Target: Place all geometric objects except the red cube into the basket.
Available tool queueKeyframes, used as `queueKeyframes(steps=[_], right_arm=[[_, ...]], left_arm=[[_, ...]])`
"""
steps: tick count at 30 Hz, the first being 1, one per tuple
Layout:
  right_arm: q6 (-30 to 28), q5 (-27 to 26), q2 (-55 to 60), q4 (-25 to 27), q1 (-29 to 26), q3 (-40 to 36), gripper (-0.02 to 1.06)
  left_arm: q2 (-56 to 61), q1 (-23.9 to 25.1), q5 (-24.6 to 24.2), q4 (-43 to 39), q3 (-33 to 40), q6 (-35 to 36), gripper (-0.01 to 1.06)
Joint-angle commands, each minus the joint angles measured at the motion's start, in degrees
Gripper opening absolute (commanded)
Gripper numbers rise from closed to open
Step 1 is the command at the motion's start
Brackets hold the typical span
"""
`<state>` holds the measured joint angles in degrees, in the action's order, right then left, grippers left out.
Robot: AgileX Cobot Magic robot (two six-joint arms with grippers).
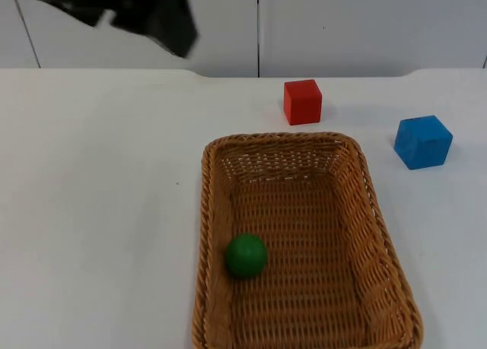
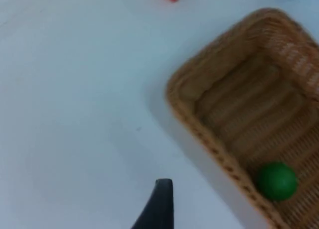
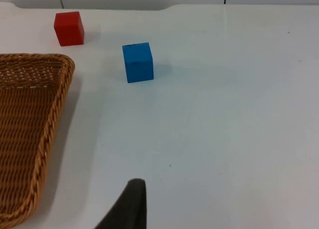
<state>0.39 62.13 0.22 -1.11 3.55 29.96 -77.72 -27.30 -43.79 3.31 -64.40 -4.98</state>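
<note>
On the white worktop [image 1: 91, 212], seen from the top, a green ball [image 1: 246, 255] lies inside the wicker basket [image 1: 373, 212]; the red cube [image 1: 303, 101] stands just behind it (the blue cube [image 1: 423, 141] further right). Both wrist views show one black fingertip each, so I cannot tell either end effector's state.

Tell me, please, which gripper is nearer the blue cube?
Right. The right gripper faces the blue cube across open table; the left gripper sits beyond the basket.
</note>
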Motion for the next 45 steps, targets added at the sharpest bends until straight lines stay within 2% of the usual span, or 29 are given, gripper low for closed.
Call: queueKeyframes(steps=[1,5,6,11,12,14,16,22,31,35,42,45], right_arm=[[-0.01,-0.33,-0.22,-0.47,-0.44,-0.38,1.05],[-0.01,-0.33,-0.22,-0.47,-0.44,-0.38,1.05],[-0.01,-0.33,-0.22,-0.47,-0.44,-0.38,1.05],[-0.01,-0.33,-0.22,-0.47,-0.44,-0.38,1.05],[-0.01,-0.33,-0.22,-0.47,-0.44,-0.38,1.05],[-0.01,-0.33,-0.22,-0.47,-0.44,-0.38,1.05],[-0.01,-0.33,-0.22,-0.47,-0.44,-0.38,1.05],[-0.01,-0.33,-0.22,-0.47,-0.44,-0.38,1.05],[-0.01,-0.33,0.68,0.42,-0.44,-0.38,1.05],[-0.39,-1.97,9.29,0.81,-0.44,0.54,1.05],[-3.19,-9.11,25.26,1.42,-0.44,5.05,1.05],[-3.55,-12.34,36.62,2.61,-0.44,9.43,1.05]], left_arm=[[2.79,3.51,-1.28,1.7,0.61,0.91,0.84],[9.68,11.05,0.35,2.21,6.55,0.91,0.84],[9.68,11.05,0.35,2.21,6.55,0.91,0.84],[20.86,21.61,5.46,2.38,20.62,7.2,0.84],[20.86,21.61,5.46,2.38,20.62,7.2,0.84],[24.91,25.51,5.36,2.55,25.61,7.18,0.84],[28.42,27.37,5.29,2.55,28.38,6.74,0.84],[34.85,27.3,4.59,2.14,29.06,4.55,0.84],[35.44,27.3,3.86,2.61,29.06,1.46,0.84],[35.44,27.3,3.86,7.41,29.06,-4.29,0.84],[35.44,27.3,3.63,8.06,29.06,-4.85,0.92],[35.44,27.3,3.63,8.06,29.06,-4.85,0.97]])
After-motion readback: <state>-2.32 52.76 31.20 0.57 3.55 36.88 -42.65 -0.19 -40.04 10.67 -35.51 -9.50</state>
